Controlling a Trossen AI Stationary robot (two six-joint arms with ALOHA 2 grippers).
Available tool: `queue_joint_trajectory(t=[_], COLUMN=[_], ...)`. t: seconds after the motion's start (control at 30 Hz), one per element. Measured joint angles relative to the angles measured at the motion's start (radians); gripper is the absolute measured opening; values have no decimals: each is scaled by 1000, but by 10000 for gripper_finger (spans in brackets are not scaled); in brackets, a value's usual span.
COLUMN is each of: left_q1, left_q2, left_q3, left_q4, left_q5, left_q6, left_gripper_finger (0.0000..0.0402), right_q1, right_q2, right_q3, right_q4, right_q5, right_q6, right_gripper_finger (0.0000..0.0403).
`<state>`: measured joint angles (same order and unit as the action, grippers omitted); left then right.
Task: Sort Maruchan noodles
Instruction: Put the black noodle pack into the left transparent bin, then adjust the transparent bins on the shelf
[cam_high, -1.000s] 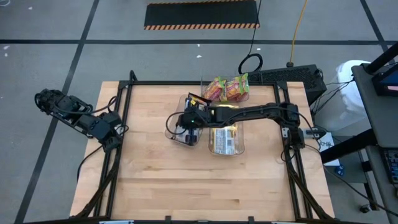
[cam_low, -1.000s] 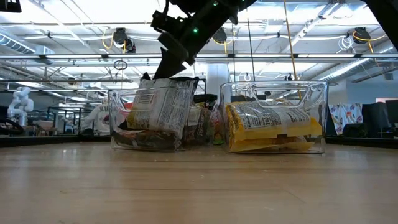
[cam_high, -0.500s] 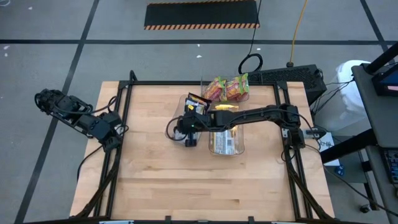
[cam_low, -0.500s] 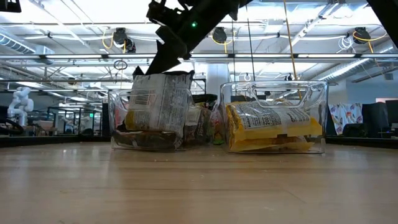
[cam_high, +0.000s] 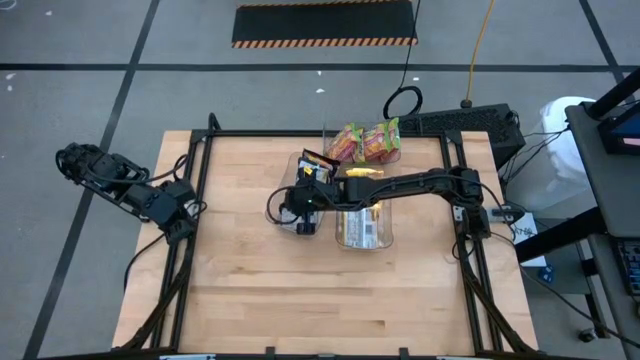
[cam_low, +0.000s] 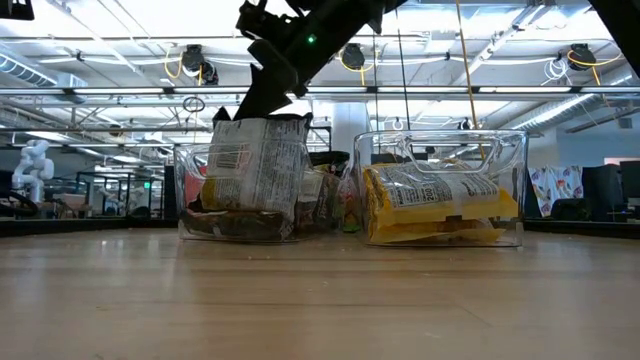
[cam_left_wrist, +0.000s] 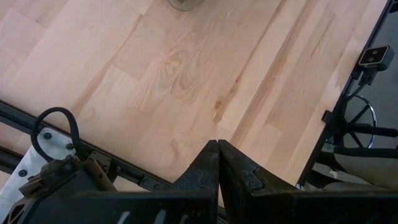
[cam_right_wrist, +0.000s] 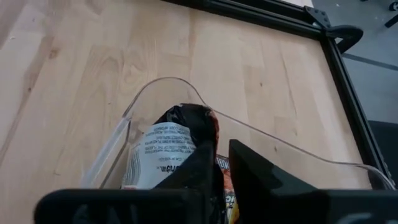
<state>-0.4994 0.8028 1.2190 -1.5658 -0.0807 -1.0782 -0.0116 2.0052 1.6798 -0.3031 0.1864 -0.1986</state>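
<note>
A dark brown, flat plastic noodle packet with a pale printed back (cam_low: 255, 165) stands nearly upright in the left-hand clear plastic bin (cam_low: 190, 190), its top edge poking above the rim. The right gripper (cam_right_wrist: 222, 163) sits right over that top edge; its dark fingers (cam_right_wrist: 258, 171) are parted by a narrow gap with the packet's crimped end beside them, and whether they grip it cannot be told. More dark packets lie in the bin's bottom. Just beside it, a second clear plastic bin (cam_low: 510, 150) holds yellow noodle packets (cam_low: 440, 205). Behind, a third bin carries pink-green packets (cam_high: 365, 142). The left gripper (cam_left_wrist: 218, 163), fingers pressed together and empty, waits at the wooden table's (cam_high: 250, 300) left edge.
</note>
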Motion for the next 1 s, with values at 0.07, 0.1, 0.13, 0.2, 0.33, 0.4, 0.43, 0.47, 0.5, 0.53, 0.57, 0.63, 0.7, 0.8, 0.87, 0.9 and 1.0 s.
queue_joint_trajectory(t=[0.07, 0.1, 0.13, 0.2, 0.33, 0.4, 0.43, 0.47, 0.5, 0.53, 0.57, 0.63, 0.7, 0.8, 0.87, 0.9, 1.0], left_q1=[0, 0, 0, 0, 0, 0, 0, 0, 0, 0, 0, 0, 0, 0, 0, 0, 0], left_q2=[0, 0, 0, 0, 0, 0, 0, 0, 0, 0, 0, 0, 0, 0, 0, 0, 0], left_q3=[0, 0, 0, 0, 0, 0, 0, 0, 0, 0, 0, 0, 0, 0, 0, 0, 0], left_q4=[0, 0, 0, 0, 0, 0, 0, 0, 0, 0, 0, 0, 0, 0, 0, 0, 0], left_q5=[0, 0, 0, 0, 0, 0, 0, 0, 0, 0, 0, 0, 0, 0, -2, -8, -29], left_q6=[0, 0, 0, 0, 0, 0, 0, 0, 0, 0, 0, 0, 0, 0, 0, 0, 2], left_gripper_finger=[5, 5, 5, 5, 5, 5, 5, 5, 5, 5, 5, 5, 5, 5, 5, 5, 5], right_q1=[2, 3, 3, 3, 8, 13, 16, 20, 25, 29, 33, 41, 50, 62, 69, 74, 89], right_q2=[0, 0, 0, 0, 0, -14, -21, -31, -46, -60, -72, -99, -128, -176, -204, -219, -257], right_q3=[0, 0, 0, 0, 0, 0, 0, 0, 0, 0, 0, 0, 0, 0, 0, 0, 0], right_q4=[0, 0, 0, 1, 17, 24, 35, 53, 57, 50, 51, 50, 43, 45, 42, 39, 32], right_q5=[0, 0, 0, 6, 80, 103, 102, 102, 101, 101, 101, 101, 102, 105, 111, 129, 201], right_q6=[-5, -8, -18, -43, -80, -105, -117, -130, -140, -145, -145, -146, -146, -147, -147, -147, -156], right_gripper_finger=[63, 68, 72, 79, 84, 84, 84, 84, 84, 84, 84, 84, 82, 82, 82, 82, 82])
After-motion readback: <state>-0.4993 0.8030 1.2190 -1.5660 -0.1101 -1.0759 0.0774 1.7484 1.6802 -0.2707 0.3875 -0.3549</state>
